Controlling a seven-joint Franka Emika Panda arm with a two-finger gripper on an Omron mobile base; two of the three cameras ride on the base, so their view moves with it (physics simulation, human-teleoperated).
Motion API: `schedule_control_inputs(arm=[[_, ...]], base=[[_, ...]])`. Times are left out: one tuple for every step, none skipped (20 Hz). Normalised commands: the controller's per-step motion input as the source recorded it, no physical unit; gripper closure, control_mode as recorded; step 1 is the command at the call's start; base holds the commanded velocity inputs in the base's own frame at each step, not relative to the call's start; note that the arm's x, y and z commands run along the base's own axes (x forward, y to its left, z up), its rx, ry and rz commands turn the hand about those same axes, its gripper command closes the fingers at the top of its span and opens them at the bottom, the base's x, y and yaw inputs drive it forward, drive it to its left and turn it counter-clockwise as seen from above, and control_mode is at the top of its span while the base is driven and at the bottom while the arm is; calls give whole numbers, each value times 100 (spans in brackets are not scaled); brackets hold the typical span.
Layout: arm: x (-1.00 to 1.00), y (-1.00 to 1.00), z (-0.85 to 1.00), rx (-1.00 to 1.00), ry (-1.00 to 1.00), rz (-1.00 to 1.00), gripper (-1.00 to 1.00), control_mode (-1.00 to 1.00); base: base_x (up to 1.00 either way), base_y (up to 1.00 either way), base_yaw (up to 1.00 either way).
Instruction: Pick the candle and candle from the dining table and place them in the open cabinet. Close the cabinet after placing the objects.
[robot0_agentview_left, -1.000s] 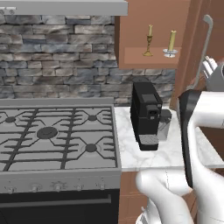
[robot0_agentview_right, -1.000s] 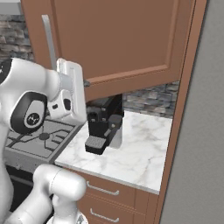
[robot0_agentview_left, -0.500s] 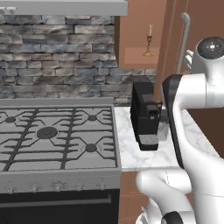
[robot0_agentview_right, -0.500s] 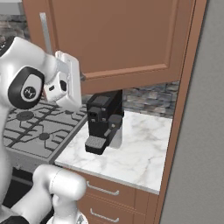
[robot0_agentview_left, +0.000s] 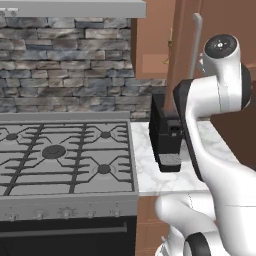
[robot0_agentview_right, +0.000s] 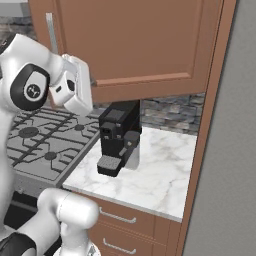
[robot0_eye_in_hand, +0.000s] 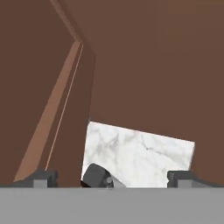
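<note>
Swinging the cabinet (robot0_agentview_right: 145, 45) door toward shut with gripper (robot0_eye_in_hand: 111, 177) jaws spread wide, clamping nothing. Glimpsing one candle (robot0_agentview_left: 171, 46) inside, far behind the door edge. Risking slipping off the door, or clipping the coffee machine (robot0_agentview_right: 117, 137) just below.

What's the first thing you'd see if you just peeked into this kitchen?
Probably the big white robot arm reaching up in front of the brown cabinet door, its open gripper right against the wood. Next, the black coffee machine on the white marble counter, beside the grey gas stove under a stone wall.
</note>
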Motion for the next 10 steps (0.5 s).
schedule_control_inputs(arm=[[48, 19, -3, -11, 0, 0, -100, -100], [49, 18, -3, -10, 0, 0, -100, -100], [51, 17, -5, -9, 0, 1, -100, -100], [52, 17, -5, -9, 0, 2, -100, -100], [55, 17, -6, -9, 0, 2, -100, -100], [57, 17, -8, -7, 0, 4, -100, -100], [57, 18, -9, -7, 0, 4, -100, -100], [58, 18, -11, -7, 0, 5, -100, -100], [58, 17, -12, -7, 0, 5, -100, -100], [60, 15, -14, -6, 0, 9, -100, -100]], base=[[0, 0, 0], [0, 0, 0], [0, 0, 0], [0, 0, 0], [0, 0, 0], [0, 0, 0], [0, 0, 0], [0, 0, 0], [0, 0, 0], [0, 0, 0]])
